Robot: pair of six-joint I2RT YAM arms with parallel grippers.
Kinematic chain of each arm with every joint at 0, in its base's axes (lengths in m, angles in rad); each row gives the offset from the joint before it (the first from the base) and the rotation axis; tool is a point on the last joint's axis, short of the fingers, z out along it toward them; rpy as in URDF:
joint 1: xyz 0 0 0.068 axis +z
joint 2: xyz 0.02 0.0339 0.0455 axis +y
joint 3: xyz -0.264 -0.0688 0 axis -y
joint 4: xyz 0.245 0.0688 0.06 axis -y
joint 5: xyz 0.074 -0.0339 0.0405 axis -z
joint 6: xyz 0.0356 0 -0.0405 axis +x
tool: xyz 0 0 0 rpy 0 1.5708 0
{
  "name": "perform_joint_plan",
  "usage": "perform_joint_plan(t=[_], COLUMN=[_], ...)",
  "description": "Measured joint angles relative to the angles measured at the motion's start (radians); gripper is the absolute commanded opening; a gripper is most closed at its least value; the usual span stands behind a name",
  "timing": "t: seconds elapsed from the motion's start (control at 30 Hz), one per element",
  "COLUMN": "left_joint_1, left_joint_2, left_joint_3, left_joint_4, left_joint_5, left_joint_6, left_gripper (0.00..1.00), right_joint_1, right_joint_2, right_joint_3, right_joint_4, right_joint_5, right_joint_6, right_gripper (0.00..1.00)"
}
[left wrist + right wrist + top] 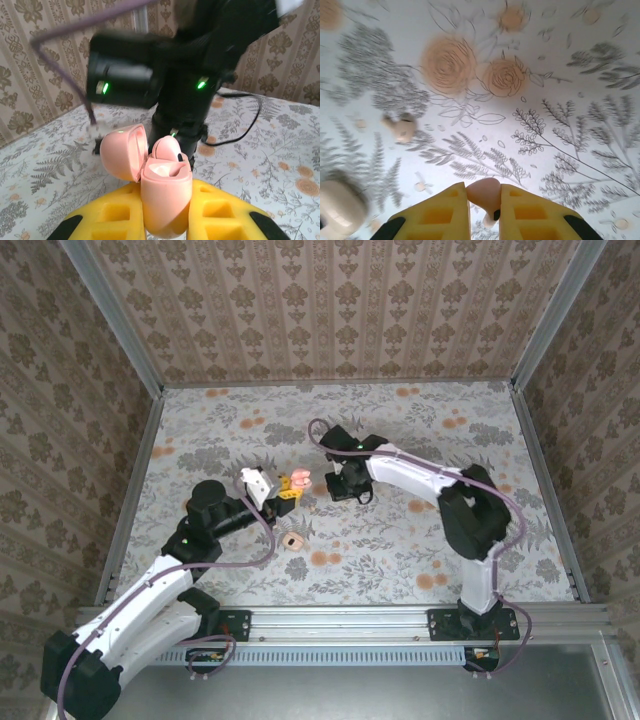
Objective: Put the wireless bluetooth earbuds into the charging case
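My left gripper (284, 498) is shut on the salmon-pink charging case (167, 195), gripped between yellow fingers (107, 212). The case stands upright, and its lid (122, 152) hangs open to the left. A pink earbud (167, 147) with a black dot sits in its well. From the top view the case (298, 480) is mid-table, and my right gripper (345, 490) hangs just right of it, pointing down. My right gripper (484, 200) is shut on another pink earbud (481, 190), held above the table. A third small pinkish earbud-like piece (292, 540) (401, 127) lies loose on the table.
The floral tablecloth (400, 550) is walled in by patterned panels with metal rails (130, 490). The right arm's black body (185, 60) and its cable loom right behind the case. A blurred white round object (340, 210) sits at the lower left of the right wrist view.
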Motion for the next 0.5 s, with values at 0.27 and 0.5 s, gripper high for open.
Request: perform_joint_plan(t=[0.27, 0.5], left_joint_1=[-0.017, -0.05], left_joint_2=[0.097, 0.199], left_joint_3=[0.0, 0.019], left_joint_4=[0.117, 0.187], left_joint_5=[0.011, 0.022], left_joint_6=[-0.055, -0.084], left_gripper=[0.0, 0.0], right_joint_1=[0.002, 0.045], right_joint_2=[-0.388, -0.6], right_joint_3=[-0.153, -0.24], right_joint_4=[0.193, 0.329], right_joint_5=[0.037, 0.06], right_joint_6=[0.036, 0.031], right_gripper=[0.17, 0.17])
